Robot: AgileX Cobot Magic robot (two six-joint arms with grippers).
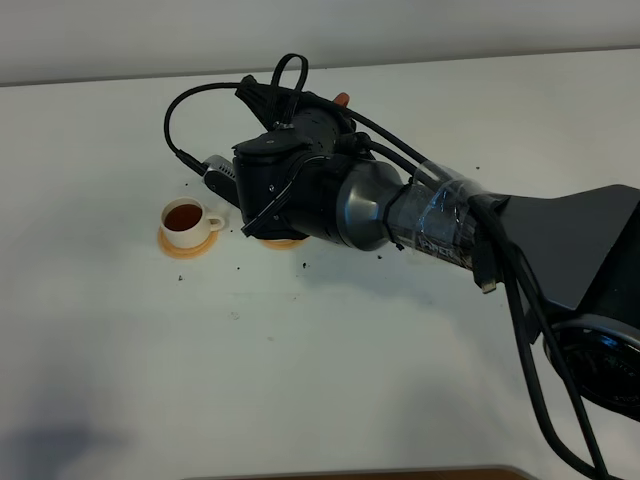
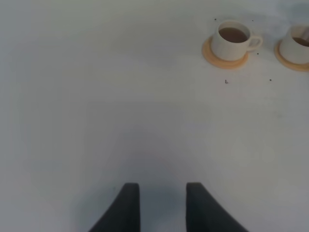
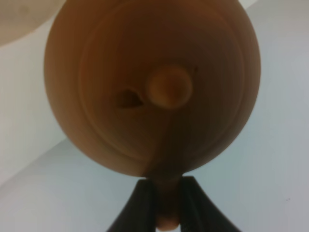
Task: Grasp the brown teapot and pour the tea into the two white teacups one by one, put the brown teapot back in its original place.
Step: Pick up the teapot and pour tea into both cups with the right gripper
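The left fingers [image 2: 161, 189] stand apart, holding nothing, over the bare worktop [image 2: 96, 96]. There are two white teacups, one [image 2: 231, 42] holding tea and the second [image 2: 295, 47] cut by the frame edge. Each sits on an orange coaster [image 2: 223, 60]. The one brown teapot [image 3: 154, 87] has its handle clamped between the right fingers [image 3: 168, 199]. The arm label [image 1: 440, 243] is unreadable.

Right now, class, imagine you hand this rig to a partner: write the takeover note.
Left gripper: jaws open, empty, over bare table.
Right gripper: shut on the handle of the brown teapot, which is lifted.
Done: first teacup holds tea. Second teacup shows some tea, level unclear.
Left: top up the second teacup if needed, then set the teapot back on the table.
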